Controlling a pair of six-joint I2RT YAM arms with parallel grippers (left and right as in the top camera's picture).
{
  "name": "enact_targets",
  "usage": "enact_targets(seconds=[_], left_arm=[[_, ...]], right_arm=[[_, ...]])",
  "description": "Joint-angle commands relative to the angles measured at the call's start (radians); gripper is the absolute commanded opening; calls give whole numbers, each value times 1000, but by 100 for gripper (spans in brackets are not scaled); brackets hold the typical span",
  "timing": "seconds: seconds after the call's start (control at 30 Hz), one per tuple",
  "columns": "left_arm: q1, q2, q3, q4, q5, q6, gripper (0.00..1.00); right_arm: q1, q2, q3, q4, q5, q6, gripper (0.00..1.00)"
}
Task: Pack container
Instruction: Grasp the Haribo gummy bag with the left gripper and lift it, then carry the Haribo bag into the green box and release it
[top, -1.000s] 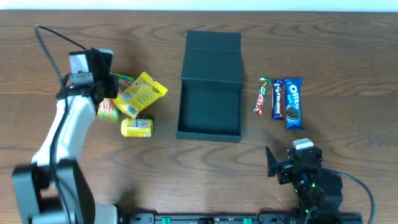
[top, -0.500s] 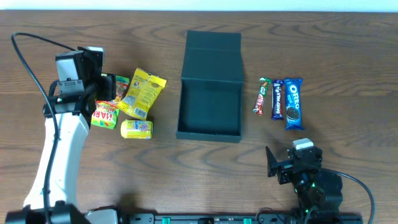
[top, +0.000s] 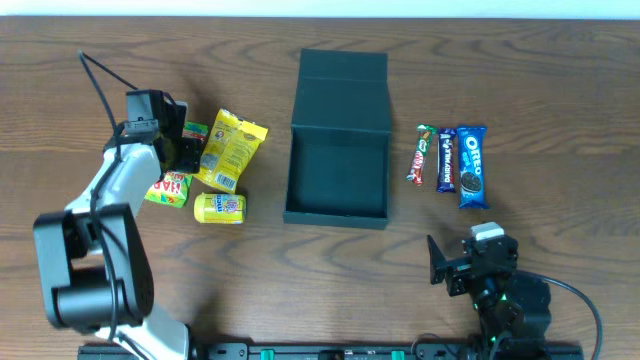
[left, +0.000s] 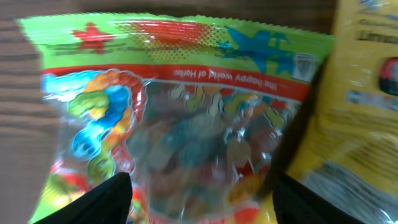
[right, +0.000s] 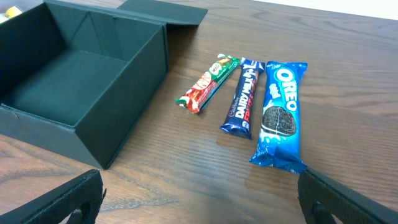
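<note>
The dark teal container (top: 337, 180) stands open mid-table, its lid (top: 342, 88) folded back; its bare inside (right: 68, 78) also fills the left of the right wrist view. My left gripper (top: 188, 152) hovers open over a green-and-red Haribo gummy packet (top: 170, 188). Seen from the left wrist, the left gripper (left: 202, 180) has its black fingers (left: 99, 202) straddling that gummy packet (left: 180, 118), with nothing pinched. My right gripper (right: 200, 180) stands wide open over bare wood near the table's front, right of the container.
A large yellow packet (top: 232, 150) lies against the gummy packet, with a small yellow packet (top: 220, 207) below it. Right of the container lie a red-green bar (top: 421, 153), a Dairy Milk bar (top: 446, 159) and an Oreo pack (top: 472, 165).
The left gripper went from shut to open. The left arm swung left, then back over the gummy packet. The large yellow packet turned more upright. The right arm has not moved.
</note>
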Motion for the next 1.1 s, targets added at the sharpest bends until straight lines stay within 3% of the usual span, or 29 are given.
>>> enact_targets(seconds=[0.0, 0.17, 0.23, 0.47, 0.5, 0.77, 1.07], left_arm=[[11, 72, -3, 24, -6, 18, 72], [30, 145, -3, 46, -5, 13, 66], [35, 158, -3, 46, -5, 13, 50], [45, 170, -3, 45, -3, -14, 8], [45, 169, -2, 45, -3, -14, 6], [37, 82, 10, 14, -3, -90, 6], [-46, -268, 32, -42, -6, -96, 6]], right_arm=[[7, -6, -3, -1, 6, -10, 99], [7, -6, -3, -1, 6, -10, 99], [7, -6, -3, -1, 6, -10, 99], [7, -6, -3, -1, 6, -10, 99], [7, -6, -3, -1, 6, -10, 99], [7, -6, -3, 0, 6, -10, 99], [7, -6, -3, -1, 6, -10, 99]])
